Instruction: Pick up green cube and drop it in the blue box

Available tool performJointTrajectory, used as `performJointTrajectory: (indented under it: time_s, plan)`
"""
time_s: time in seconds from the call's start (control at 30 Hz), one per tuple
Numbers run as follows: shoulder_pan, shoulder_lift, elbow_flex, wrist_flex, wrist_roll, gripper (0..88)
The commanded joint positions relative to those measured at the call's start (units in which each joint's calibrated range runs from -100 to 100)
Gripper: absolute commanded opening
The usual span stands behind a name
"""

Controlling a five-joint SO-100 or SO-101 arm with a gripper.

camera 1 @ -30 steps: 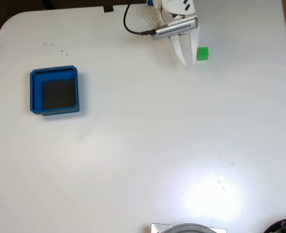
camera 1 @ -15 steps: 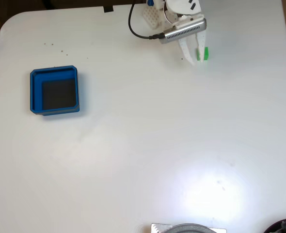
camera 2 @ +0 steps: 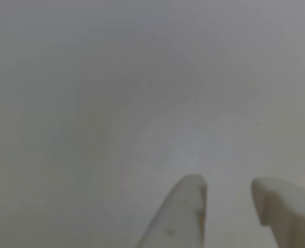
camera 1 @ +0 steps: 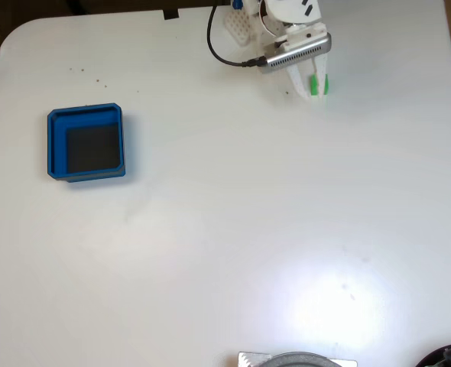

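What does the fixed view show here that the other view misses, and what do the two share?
The fixed view has the blue box at left, and the green cube behind the right finger at the top edge, plus the arm's black cable. The other view has a blurred close-up of the two white fingertips with a bare gap between them. Both share the gripper and the white table.
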Motion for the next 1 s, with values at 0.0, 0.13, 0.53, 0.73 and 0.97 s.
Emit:
performJointTrajectory:
  time_s: [0.0, 0.13, 0.53, 0.73, 0.97]
  plan:
    - [-0.41, 0.44, -8.97, 10.47, 0.24, 1.8]
    - [-0.41, 3.79, -13.64, 19.44, 0.24, 1.8]
    - [-2.01, 6.55, -16.96, 32.16, 0.24, 1.8]
    - [-8.05, 7.30, -16.78, 32.16, 0.24, 1.9]
    - [-10.64, 8.14, -16.78, 31.91, 0.24, 1.9]
